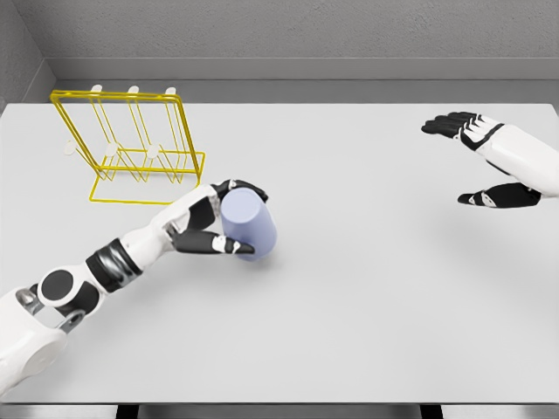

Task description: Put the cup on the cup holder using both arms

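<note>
with my left fingers (pixel 229 246) clamped round the cup (pixel 248 225) for carrying to the holder (pixel 131 148), my right fingers (pixel 445 125) hang apart.

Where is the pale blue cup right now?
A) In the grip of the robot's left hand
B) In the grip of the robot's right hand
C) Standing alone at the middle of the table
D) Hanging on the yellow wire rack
A: the left hand has its black fingers wrapped around the pale blue cylindrical cup, just in front of the yellow wire rack, while the right hand is open, far off.
</note>
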`<action>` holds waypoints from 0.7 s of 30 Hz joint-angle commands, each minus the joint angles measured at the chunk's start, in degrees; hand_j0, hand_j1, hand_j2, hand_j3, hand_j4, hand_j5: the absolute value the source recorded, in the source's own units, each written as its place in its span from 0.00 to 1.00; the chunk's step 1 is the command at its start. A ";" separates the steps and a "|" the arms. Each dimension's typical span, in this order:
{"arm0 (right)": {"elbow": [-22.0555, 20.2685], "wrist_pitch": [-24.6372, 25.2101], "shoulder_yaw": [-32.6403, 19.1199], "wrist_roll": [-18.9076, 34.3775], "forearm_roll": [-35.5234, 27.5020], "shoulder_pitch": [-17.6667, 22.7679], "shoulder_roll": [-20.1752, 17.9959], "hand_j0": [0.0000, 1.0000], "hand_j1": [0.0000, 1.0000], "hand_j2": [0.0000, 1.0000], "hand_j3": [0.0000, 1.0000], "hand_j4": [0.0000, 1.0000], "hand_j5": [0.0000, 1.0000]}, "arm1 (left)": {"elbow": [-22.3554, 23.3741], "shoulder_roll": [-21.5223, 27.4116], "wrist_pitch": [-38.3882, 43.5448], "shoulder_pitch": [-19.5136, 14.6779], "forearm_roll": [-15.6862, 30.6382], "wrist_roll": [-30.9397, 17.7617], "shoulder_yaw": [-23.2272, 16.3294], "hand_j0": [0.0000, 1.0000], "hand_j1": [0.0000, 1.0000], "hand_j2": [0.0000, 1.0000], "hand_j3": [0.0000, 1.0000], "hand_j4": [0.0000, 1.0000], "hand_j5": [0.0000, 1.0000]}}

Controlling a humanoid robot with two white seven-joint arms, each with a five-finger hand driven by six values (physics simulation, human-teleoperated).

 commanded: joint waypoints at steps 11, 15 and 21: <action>-0.02 0.15 -0.09 -0.03 -0.48 0.09 -0.05 1.00 1.00 1.00 1.00 1.00 1.00 | -2.68 4.68 -0.09 -1.67 2.96 0.00 2.66 0.63 0.63 0.63 0.63 0.63 0.63; -0.10 0.15 -0.09 -0.03 -0.48 0.00 -0.05 1.00 1.00 1.00 1.00 1.00 1.00 | -3.03 6.70 -0.09 -3.34 4.63 0.00 3.01 0.63 0.63 0.63 0.63 0.63 0.63; -0.02 0.15 -0.09 -0.03 -0.48 0.09 -0.05 1.00 1.00 1.00 1.00 1.00 1.00 | -3.12 8.20 -0.09 -3.60 5.16 0.00 5.03 0.63 0.63 0.63 0.63 0.63 0.63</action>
